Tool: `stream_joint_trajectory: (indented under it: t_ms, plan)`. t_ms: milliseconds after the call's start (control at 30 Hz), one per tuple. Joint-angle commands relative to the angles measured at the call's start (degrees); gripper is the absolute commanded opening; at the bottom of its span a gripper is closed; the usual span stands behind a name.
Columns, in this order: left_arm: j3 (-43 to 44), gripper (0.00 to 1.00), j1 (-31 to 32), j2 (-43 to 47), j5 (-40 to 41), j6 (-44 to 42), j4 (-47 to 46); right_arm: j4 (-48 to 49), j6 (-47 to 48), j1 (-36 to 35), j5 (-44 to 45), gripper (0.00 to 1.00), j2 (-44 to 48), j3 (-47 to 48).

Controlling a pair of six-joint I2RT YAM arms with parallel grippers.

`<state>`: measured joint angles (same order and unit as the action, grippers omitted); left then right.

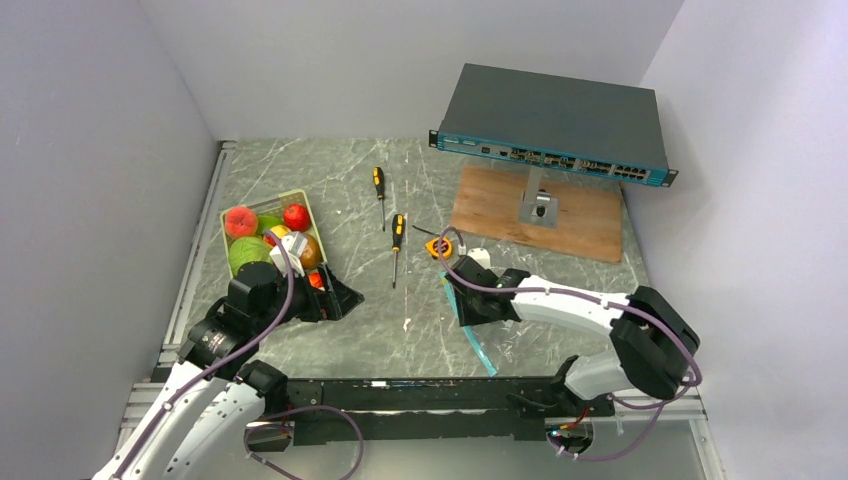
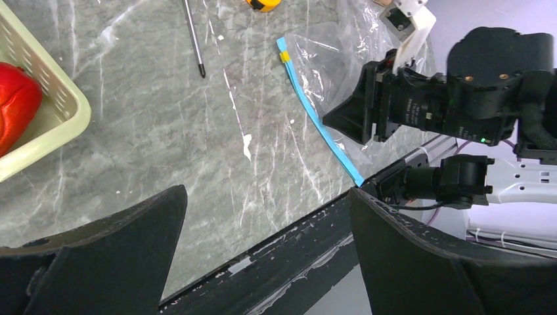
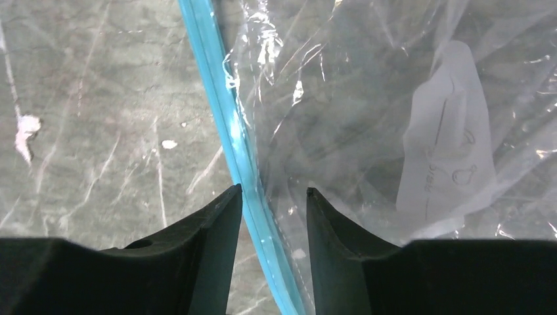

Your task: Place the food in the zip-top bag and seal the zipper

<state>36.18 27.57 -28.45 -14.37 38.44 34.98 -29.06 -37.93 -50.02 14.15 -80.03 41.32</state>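
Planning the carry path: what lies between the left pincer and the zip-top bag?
Only bare table, seen in the left wrist view between left pincer and zip-top bag; a screwdriver tip lies off that line.

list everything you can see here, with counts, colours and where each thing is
food: at least five toy fruits, red, pink, green, yellow, orange; in the tray
tray: one, pale green; far left of the table
zip-top bag: one, clear; flat on the table under the right gripper
zipper: one, teal-blue; along the bag's edge
screwdrivers: two, yellow-and-black handles; mid-table
tape measure: one, yellow and black; by the bag's far end
network switch: one, dark grey, teal front; raised, far right
wooden board: one, brown; beneath the switch
table: one, grey marbled
left gripper: one, black, open; beside the tray
right gripper: one, black, open; astride the zipper
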Motion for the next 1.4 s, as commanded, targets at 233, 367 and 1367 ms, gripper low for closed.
stream_joint_trajectory:
  t_ms: [233, 367, 1367]
  plan:
    - [0.0, 0.99, -0.2, -1.1, -1.6, 0.5, -1.6, 0.0, 4.5, -1.6, -3.1, 0.52, -0.1, 0.8]
    - [-0.1, 0.99, -0.2, -1.1, -1.5, 0.3, -1.2, 2.0, 4.7, -2.1, -1.9, 0.52, -3.4, 1.0]
    - [-8.7, 0.65, 4.4, -13.1, -15.4, 16.8, -36.3, 33.8, -13.0, -1.8, -28.2, 0.0, 19.5, -5.1]
